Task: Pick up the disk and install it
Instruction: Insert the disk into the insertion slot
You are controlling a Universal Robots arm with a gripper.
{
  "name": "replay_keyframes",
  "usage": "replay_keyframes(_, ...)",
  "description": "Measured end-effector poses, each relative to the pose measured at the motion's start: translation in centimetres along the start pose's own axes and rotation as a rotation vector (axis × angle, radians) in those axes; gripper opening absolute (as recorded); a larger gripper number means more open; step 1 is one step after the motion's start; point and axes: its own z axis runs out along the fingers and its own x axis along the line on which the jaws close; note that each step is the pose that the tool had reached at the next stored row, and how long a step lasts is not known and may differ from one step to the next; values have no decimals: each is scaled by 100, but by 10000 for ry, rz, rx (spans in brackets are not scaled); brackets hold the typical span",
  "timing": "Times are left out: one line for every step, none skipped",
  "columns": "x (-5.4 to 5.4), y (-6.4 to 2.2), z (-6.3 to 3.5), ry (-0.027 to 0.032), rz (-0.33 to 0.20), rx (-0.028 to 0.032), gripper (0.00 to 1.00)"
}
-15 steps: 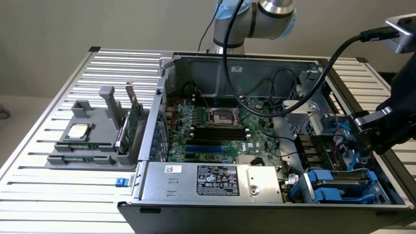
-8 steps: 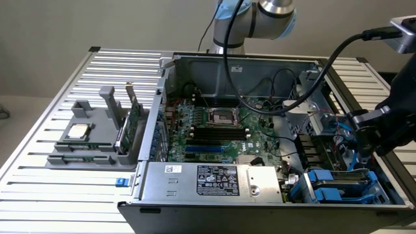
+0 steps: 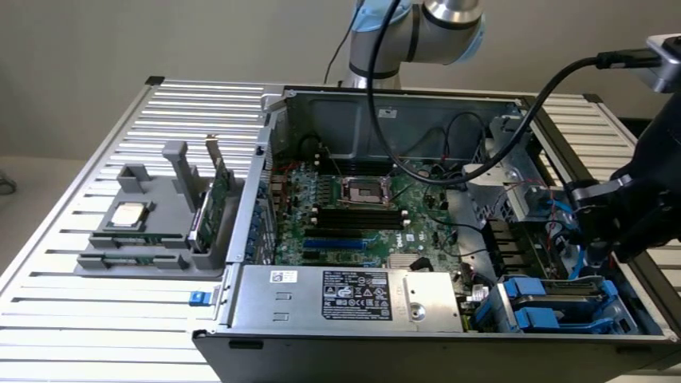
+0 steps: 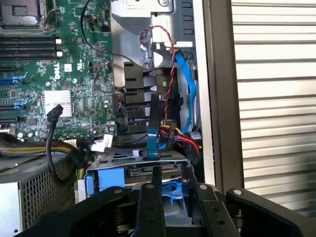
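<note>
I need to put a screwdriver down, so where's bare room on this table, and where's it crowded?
Bare slatted table lies in front of the grey fixture, at the exterior view's left, and behind it. Crowded: the case's drive bay, packed with blue carriers and cables.

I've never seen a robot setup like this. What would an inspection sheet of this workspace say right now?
Surface: white slatted table carrying an open computer case lying on its side.
Job's things: the disk sits in its blue carrier, low in the drive bay at the case corner on the exterior view's right.
Clutter: grey holder with a processor chip and an upright green circuit card.
Grippers: gripper is right at the disk; it holds nothing.
Cables: blue data cable and red-black twisted wires beside the bay; thick black cable arcing over the case.
Surroundings: plain wall.
</note>
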Motion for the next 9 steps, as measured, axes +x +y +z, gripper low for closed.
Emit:
replay_keyframes(2, -1, 13, -16, 146, 25, 31)
replay_keyframes(4, -2, 24, -31, 281, 47, 31)
replay_keyframes(9, -3, 33, -44, 400, 64, 31)
replay_keyframes(18, -2, 36, -52, 478, 77, 31)
replay_keyframes(30, -2, 36, -58, 536, 86, 31)
replay_keyframes(43, -3, 37, -64, 589, 92, 31)
replay_keyframes(57, -3, 36, -71, 645, 101, 31)
replay_keyframes(71, -3, 37, -77, 706, 110, 31)
replay_keyframes(84, -5, 38, -85, 779, 120, 31)
